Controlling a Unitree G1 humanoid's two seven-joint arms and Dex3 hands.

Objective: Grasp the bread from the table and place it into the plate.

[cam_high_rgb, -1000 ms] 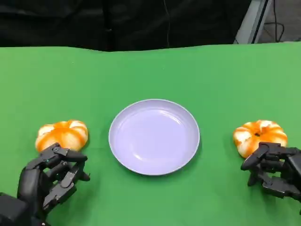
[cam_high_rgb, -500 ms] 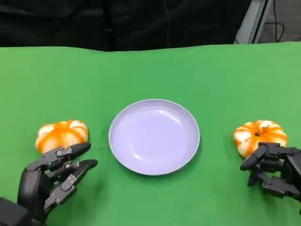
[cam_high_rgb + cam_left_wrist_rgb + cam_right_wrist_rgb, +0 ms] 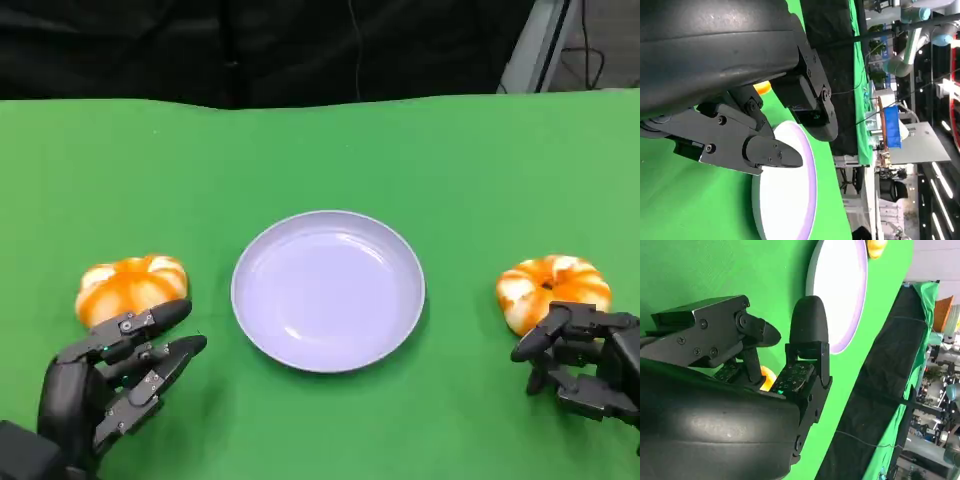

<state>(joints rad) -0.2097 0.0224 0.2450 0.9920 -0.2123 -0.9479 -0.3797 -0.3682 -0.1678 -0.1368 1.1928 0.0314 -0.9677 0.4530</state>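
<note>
In the head view, a pale lilac plate (image 3: 328, 290) sits in the middle of the green table (image 3: 320, 150), with nothing in it. Two orange-and-white pumpkin-shaped breads lie on the cloth: the left bread (image 3: 132, 286) well to the plate's left, the right bread (image 3: 552, 286) well to its right. The left hand (image 3: 110, 375) is just in front of the left bread, fingers (image 3: 155, 318) stretched out and apart, holding nothing (the fingertips are close to the bread's near edge, but contact cannot be told). The right hand (image 3: 580, 360) is at the near side of the right bread, fingers curled with their tips at the bread's edge; whether it grips the bread cannot be told. In the left wrist view, the left hand (image 3: 770, 125) reaches over the green cloth with the plate (image 3: 810, 185) beyond its fingers and a sliver of the left bread (image 3: 762, 88) showing between them. In the right wrist view, the right hand (image 3: 775, 345) has a bit of the right bread (image 3: 766, 377) under its fingers, the plate (image 3: 840, 290) beyond, and the left bread (image 3: 876, 247) at its far side.
</note>
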